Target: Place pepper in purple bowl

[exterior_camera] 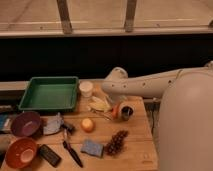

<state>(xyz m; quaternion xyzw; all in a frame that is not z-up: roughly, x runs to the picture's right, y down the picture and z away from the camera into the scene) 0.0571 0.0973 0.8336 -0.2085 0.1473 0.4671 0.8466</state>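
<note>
The pepper point(116, 111) shows as a small red-orange shape on the wooden table point(135, 150), right of centre. My gripper point(124, 112) hangs down from the white arm point(145, 86), which reaches in from the right. It shows as a pale grey shape above and behind the pepper, not touching it. The purple bowl point(26, 124) sits at the table's left side, far from the gripper. Nothing shows inside it.
An orange-red bowl point(21, 152) sits in front of the purple one. A green tray point(50, 92) is at the back left, with a white cup point(86, 89) beside it. A round orange fruit point(88, 125), grapes point(116, 142), a blue sponge point(92, 148), a crumpled bag point(52, 125) and a black-handled tool point(72, 152) lie between.
</note>
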